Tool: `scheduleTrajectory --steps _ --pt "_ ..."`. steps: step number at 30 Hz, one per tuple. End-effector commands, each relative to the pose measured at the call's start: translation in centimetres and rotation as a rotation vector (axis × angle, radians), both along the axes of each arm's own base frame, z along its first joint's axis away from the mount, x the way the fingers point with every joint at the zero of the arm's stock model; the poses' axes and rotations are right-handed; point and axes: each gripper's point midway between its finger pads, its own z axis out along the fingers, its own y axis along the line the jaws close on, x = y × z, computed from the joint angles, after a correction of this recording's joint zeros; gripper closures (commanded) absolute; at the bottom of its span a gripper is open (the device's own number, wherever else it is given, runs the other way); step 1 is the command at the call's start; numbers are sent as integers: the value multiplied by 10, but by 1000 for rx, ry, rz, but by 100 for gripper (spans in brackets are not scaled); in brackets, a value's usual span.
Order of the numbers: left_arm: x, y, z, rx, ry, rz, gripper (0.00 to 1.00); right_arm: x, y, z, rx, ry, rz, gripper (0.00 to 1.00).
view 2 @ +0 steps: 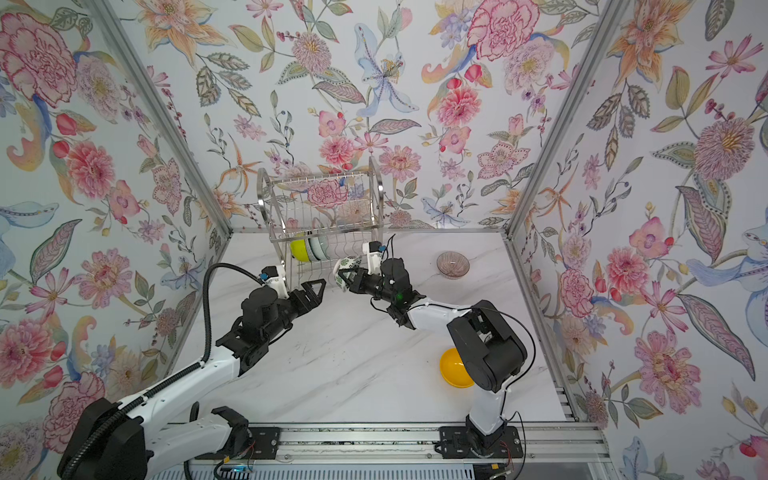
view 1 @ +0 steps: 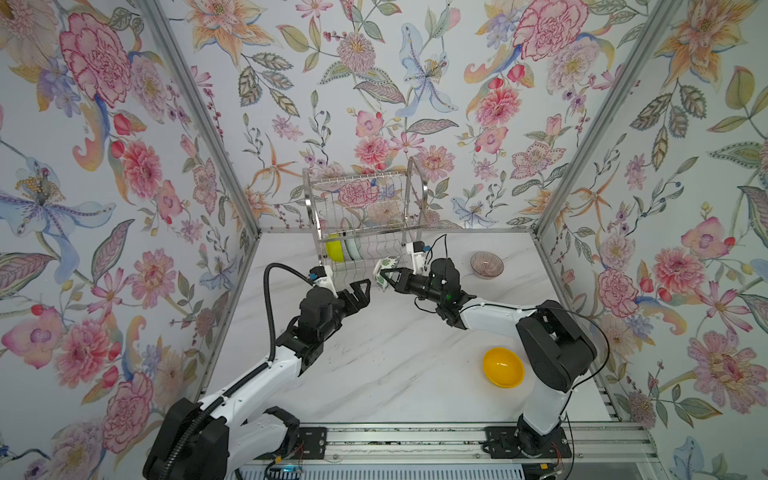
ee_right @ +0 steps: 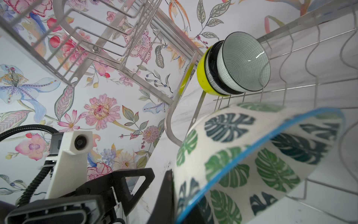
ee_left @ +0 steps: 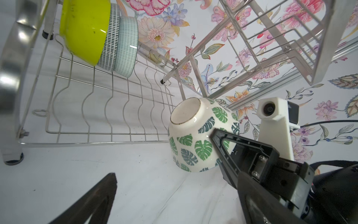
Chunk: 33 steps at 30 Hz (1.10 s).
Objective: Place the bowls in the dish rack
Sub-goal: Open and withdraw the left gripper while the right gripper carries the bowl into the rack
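Your right jaws pinch the leaf-print bowl [view 1: 384,271] by its rim, tipped on edge at the lower tier of the dish rack [view 1: 363,208], at the back edge of the counter [view 1: 374,374], likely so it slots between the wires. Your left jaws hang spread and empty.

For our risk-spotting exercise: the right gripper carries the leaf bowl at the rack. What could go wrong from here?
The right gripper pinches the leaf bowl by its rim only: it might slip.
The bowl could snag the rack wires.
The open left gripper hangs close: arms might collide.
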Motion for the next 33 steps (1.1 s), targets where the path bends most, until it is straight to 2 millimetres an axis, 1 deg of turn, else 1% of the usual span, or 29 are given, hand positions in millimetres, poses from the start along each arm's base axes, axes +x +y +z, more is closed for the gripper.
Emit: scheduleTrajectory --steps 1,5,10,15,20,24,33 --pt "-6 7 -5 -26 30 -3 1 9 14 42 45 -199 30 100" --pt "-6 16 -8 -37 37 6 1 26 21 30 34 -201 19 100" --pt "-3 24 -13 -42 50 18 1 44 33 24 42 -210 17 100" --pt "3 29 -16 -47 56 17 1 62 38 17 47 -214 -13 100" --pt "9 31 -22 -59 72 1 1 80 41 12 55 -211 -63 100" --pt "14 29 -20 -61 73 -15 1 96 41 7 68 -204 -103 100" --pt "17 33 -24 -40 76 -12 1 122 40 2 97 -191 -142 100"
